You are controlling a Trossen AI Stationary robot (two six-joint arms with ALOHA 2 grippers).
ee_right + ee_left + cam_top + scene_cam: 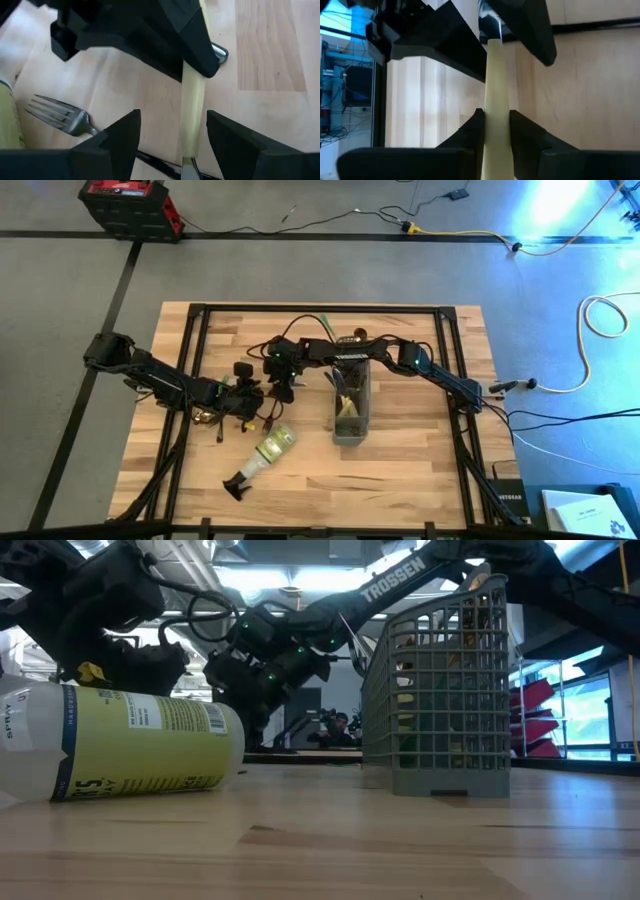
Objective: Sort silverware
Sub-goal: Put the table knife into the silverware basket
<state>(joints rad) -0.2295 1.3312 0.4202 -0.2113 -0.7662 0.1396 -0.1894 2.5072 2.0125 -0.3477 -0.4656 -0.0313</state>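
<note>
Mostly hidden: cream-handled utensil [496, 100] in left claw [496, 131], head obscured

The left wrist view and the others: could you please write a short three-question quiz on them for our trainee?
1. True or false: the spray bottle stands upright on the table.
2. Which pincer is clamped on the cream handle? A) the left pincer; B) the right pincer; C) neither.
3. Fill in: in the right wrist view, a loose ___ lies on the wood beside the handle.

Key
1. False: the bottle lies on its side.
2. A: the left pincer's fingers press on the handle, while the right pincer's fingers stand apart on either side of it.
3. fork
</note>
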